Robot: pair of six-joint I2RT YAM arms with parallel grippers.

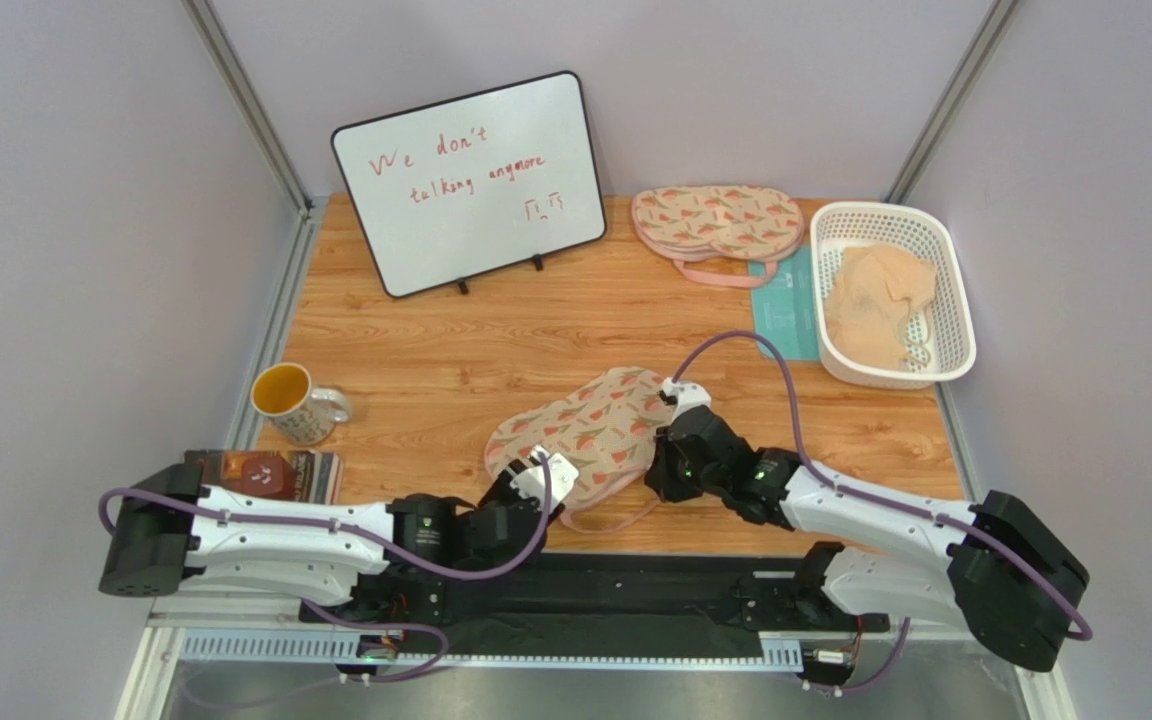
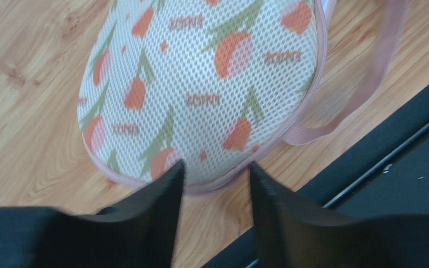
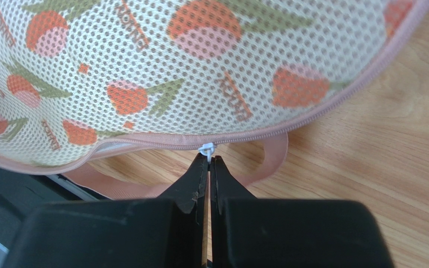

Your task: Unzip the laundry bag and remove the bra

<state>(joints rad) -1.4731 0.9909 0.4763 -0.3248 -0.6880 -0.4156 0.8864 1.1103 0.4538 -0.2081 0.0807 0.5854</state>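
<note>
**Laundry Bag Lay Between Two Arms**

The wooden table (image 1: 447, 338) stood between pale lilac walls, a whiteboard (image 1: 470, 183) far left and a white basket (image 1: 962, 285) far right. The laundry bag (image 1: 585, 428) lay near centre. Only the right wrist view showed the right gripper (image 3: 209, 159) pinched together on the white zipper pull (image 3: 206, 149). The left wrist view showed the left gripper (image 2: 215, 167) parted at the bag's near rim.
</note>
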